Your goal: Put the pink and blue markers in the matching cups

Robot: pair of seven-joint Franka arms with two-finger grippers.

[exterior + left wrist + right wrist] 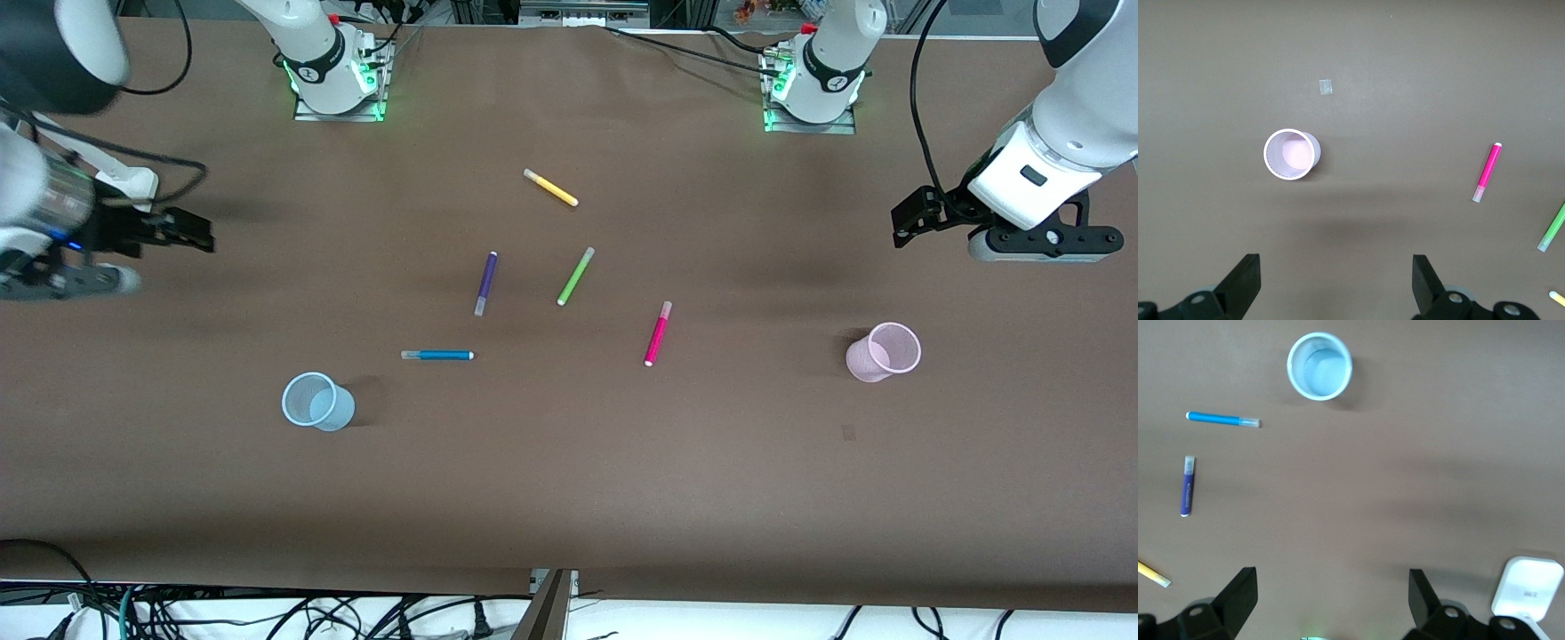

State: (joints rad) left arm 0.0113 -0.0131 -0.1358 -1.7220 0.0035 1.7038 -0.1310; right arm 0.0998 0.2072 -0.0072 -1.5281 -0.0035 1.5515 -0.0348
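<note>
The pink marker (658, 333) lies flat near the table's middle and also shows in the left wrist view (1488, 171). The blue marker (436, 356) lies flat toward the right arm's end and shows in the right wrist view (1223, 419). The pale pink cup (883, 352) stands upright toward the left arm's end and shows in the left wrist view (1291, 154). The pale blue cup (317, 401) stands upright, nearer the camera than the blue marker, and shows in the right wrist view (1319, 367). My left gripper (1336, 280) hangs open and empty above the table near the pink cup. My right gripper (1331, 597) hangs open and empty at its end.
A purple pen (485, 283), a green pen (575, 276) and a yellow pen (550, 188) lie farther from the camera than the markers. A small pale scrap (848, 433) lies nearer the camera than the pink cup. Cables run along the table's front edge.
</note>
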